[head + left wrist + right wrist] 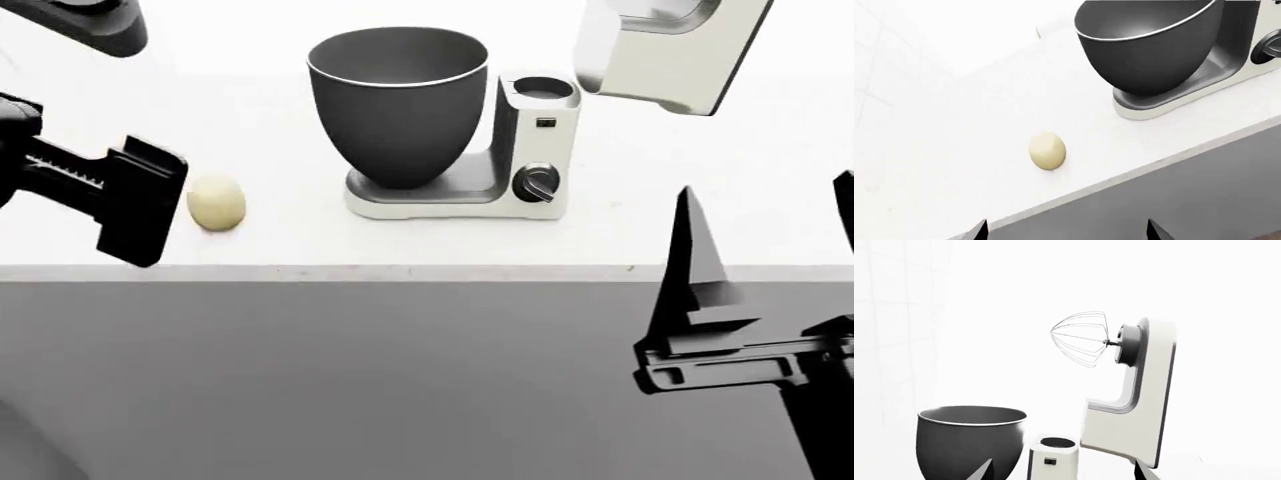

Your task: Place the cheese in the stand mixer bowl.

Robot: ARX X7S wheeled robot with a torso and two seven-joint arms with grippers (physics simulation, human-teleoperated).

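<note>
The cheese lies on the white tabletop, well to the left of the stand mixer bowl and not far from the tabletop's front edge. The bowl sits upright on the base of the white mixer, whose head is tilted up and back, so that the wire whisk hangs in the air clear of the bowl. A black knob shows on the side of the mixer column; a small dark mark above it is too small to read, and no brand or lettering can be made out anywhere. The left end effector is held up high, still well short of the cheese, fingers apart and holding nothing; in the left wrist view its two dark fingertips show spread wide, with the cheese lying ahead of them. The right end effector stands low in front of the tabletop's edge, also spread open and empty.
</note>
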